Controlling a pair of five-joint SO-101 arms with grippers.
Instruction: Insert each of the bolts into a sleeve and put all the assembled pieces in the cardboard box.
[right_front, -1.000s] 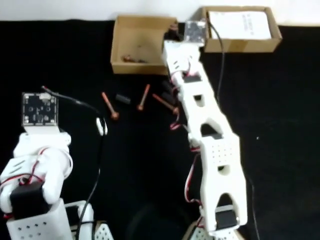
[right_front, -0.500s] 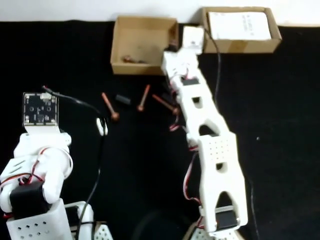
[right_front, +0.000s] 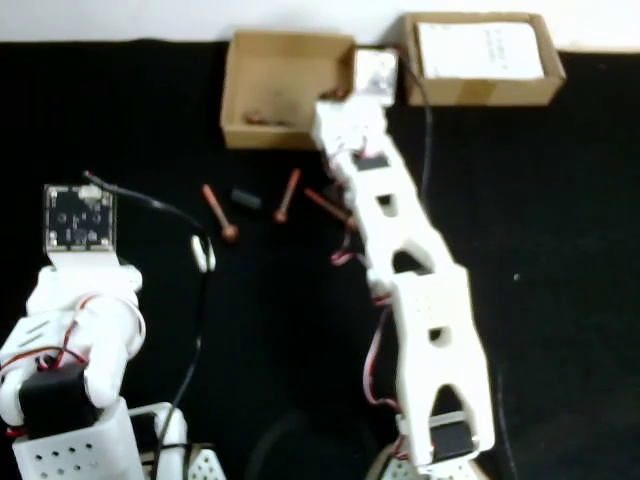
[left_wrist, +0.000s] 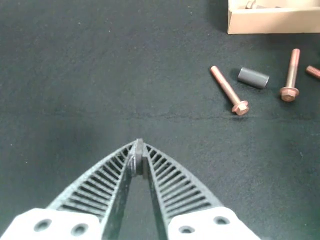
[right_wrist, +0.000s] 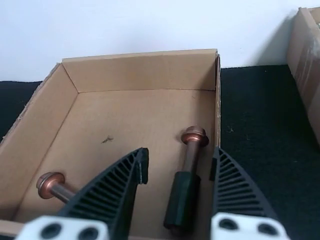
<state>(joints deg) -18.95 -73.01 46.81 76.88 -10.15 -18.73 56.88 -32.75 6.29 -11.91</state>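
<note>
Brown cardboard boxes (right_front: 230, 90): two standing along the far edge, one of them holding a white paper sheet (right_front: 480, 50).
Copper-coloured flanged metal bolts (right_front: 217, 212): three lying loose on the black cloth (right_front: 560, 250), two more lying inside the other box.
Short black cylindrical sleeves (right_front: 245, 198): three lying loose among the bolts, one sitting on a boxed bolt's shank.
White plastic robot arms (right_front: 430, 310): two sitting side by side.

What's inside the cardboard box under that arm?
The box holds two bolts. One bolt wears a dark sleeve. The other bolt has its shaft covered by the right gripper, so any sleeve there is hidden.
</note>
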